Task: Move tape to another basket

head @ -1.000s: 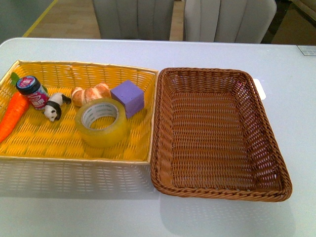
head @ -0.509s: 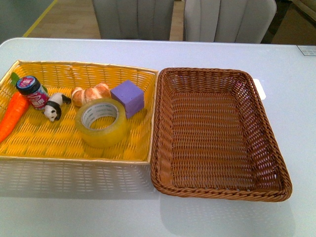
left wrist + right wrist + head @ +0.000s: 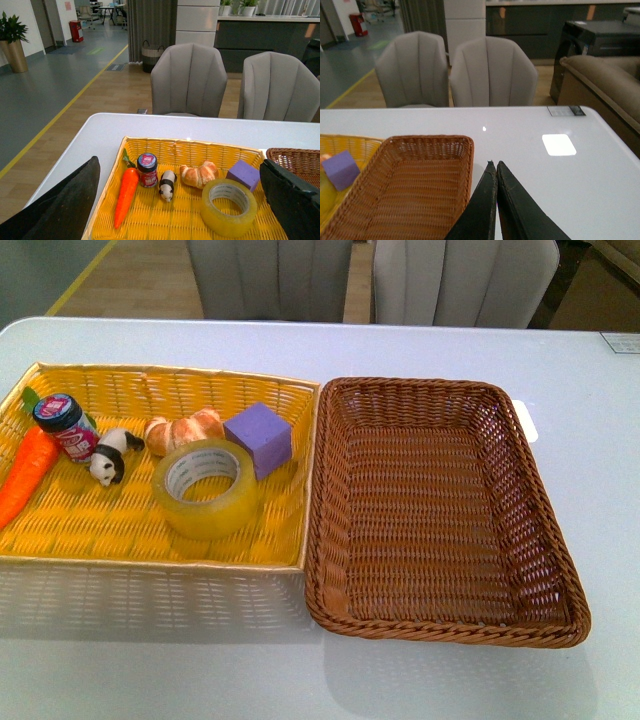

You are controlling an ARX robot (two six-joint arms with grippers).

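Observation:
The tape (image 3: 207, 487), a yellowish translucent roll with a white core, lies flat in the yellow woven tray (image 3: 150, 552), beside a purple cube (image 3: 259, 438). The tape (image 3: 228, 206) also shows in the left wrist view, between and beyond the wide-apart black fingers (image 3: 60, 207) of my left gripper (image 3: 182, 200), which is open and holds nothing. The brown wicker basket (image 3: 447, 630) stands empty right of the tray. In the right wrist view my right gripper (image 3: 494, 164) is shut with nothing in it, over the white table just beside the basket (image 3: 445, 142). Neither arm shows in the front view.
The tray also holds a carrot (image 3: 25, 472), a small jar (image 3: 64, 426), a panda figure (image 3: 111, 455) and a croissant (image 3: 184, 429). Two grey chairs (image 3: 468, 280) stand behind the white table (image 3: 330, 345). A small label (image 3: 622, 341) lies at the far right corner.

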